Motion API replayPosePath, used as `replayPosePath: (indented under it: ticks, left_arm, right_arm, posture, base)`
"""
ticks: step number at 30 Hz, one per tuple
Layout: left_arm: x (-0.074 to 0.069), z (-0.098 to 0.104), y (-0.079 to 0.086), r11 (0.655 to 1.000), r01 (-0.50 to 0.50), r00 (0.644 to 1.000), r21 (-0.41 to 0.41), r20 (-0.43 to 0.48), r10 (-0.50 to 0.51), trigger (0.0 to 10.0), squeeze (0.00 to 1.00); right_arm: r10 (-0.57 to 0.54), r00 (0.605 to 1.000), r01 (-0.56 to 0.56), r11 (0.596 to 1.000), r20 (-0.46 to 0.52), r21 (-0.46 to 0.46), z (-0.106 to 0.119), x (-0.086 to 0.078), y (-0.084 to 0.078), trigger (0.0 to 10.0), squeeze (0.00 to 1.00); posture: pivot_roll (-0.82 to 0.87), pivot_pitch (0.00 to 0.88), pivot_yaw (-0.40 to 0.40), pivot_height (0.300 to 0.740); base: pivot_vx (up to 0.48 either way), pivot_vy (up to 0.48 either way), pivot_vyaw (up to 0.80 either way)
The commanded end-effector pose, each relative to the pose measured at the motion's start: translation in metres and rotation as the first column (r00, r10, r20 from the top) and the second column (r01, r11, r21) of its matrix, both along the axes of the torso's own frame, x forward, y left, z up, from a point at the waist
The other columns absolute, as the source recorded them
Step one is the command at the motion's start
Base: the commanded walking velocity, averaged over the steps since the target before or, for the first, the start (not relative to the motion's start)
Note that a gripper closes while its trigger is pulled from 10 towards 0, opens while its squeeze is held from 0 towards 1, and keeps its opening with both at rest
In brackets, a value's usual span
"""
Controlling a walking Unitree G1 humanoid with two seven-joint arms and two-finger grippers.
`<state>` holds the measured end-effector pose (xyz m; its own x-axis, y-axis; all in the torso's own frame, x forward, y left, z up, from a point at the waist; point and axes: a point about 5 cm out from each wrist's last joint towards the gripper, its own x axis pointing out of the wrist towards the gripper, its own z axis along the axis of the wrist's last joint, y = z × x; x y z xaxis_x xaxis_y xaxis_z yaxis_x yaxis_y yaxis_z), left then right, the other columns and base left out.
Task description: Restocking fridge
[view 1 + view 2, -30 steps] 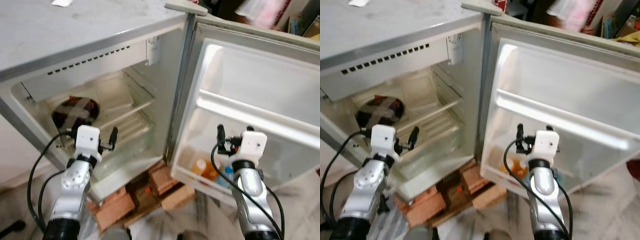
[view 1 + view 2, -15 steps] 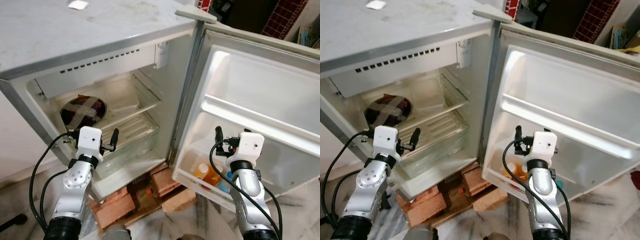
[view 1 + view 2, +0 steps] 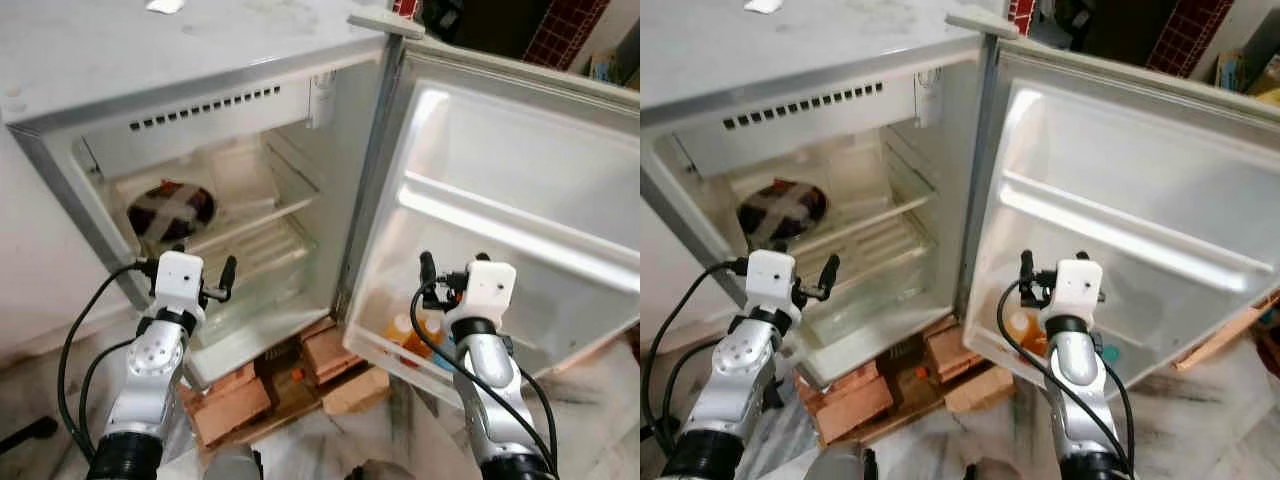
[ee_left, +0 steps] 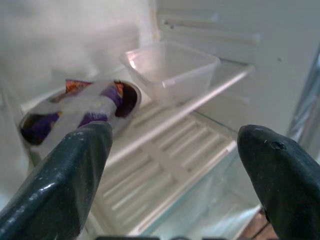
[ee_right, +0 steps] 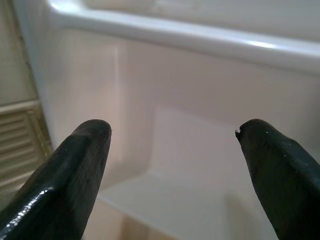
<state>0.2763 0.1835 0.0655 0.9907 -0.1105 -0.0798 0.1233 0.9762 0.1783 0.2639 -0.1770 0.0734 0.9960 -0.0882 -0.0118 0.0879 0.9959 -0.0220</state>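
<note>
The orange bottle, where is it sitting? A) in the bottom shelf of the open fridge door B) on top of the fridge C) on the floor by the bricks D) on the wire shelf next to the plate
A: the orange bottle stands in the lowest pocket of the open fridge door, just past the right gripper.

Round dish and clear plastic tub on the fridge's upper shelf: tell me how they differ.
The round dish is dark, purple and brown, crossed with pale bands; the clear plastic tub is see-through and looks empty. The round dish is circular and low; the clear plastic tub is rectangular with taller walls. Seen from the head camera, the round dish sits toward the robot's left, the clear plastic tub to its right. Both rest on the same shelf.
</note>
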Motion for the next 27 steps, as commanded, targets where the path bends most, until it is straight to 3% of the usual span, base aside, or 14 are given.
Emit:
replayPosePath:
  ticks: [1, 11, 23, 27]
  left_arm:
    - [-0.001, -0.002, -0.001, 1.000, 0.008, 1.000, 0.007, -0.008, -0.008, 10.0, 0.00]
    - [0.001, -0.001, -0.001, 1.000, 0.013, 1.000, 0.016, -0.005, -0.013, 10.0, 0.00]
    - [-0.004, 0.003, -0.004, 0.998, 0.057, 0.998, 0.025, 0.014, -0.058, 10.0, 0.00]
    - [-0.002, 0.003, -0.007, 0.997, 0.075, 0.997, 0.004, 0.021, -0.075, 10.0, 0.00]
  right_arm:
    - [-0.012, 1.000, 0.012, 1.000, -0.018, 0.000, -0.003, 0.001, -0.002, 10.0, 0.00]
    - [-0.049, 0.999, 0.049, 0.999, -0.008, -0.004, 0.001, 0.004, -0.008, 10.0, 0.00]
    - [-0.043, 0.999, 0.043, 0.999, 0.013, -0.004, 0.007, 0.003, -0.005, 10.0, 0.00]
    - [-0.025, 1.000, 0.025, 1.000, 0.017, -0.012, 0.009, 0.005, -0.003, 10.0, 0.00]
  posture:
    - [0.02, 0.000, -0.049, 0.740]
    - [0.02, 0.000, -0.044, 0.740]
    - [0.02, 0.000, -0.044, 0.740]
    - [0.02, 0.000, -0.061, 0.740]
  base:
    - [-0.262, 0.000, 0.00]
    - [-0.256, 0.000, 0.00]
    - [0.000, 0.000, 0.00]
    - [0.000, -0.335, 0.00]
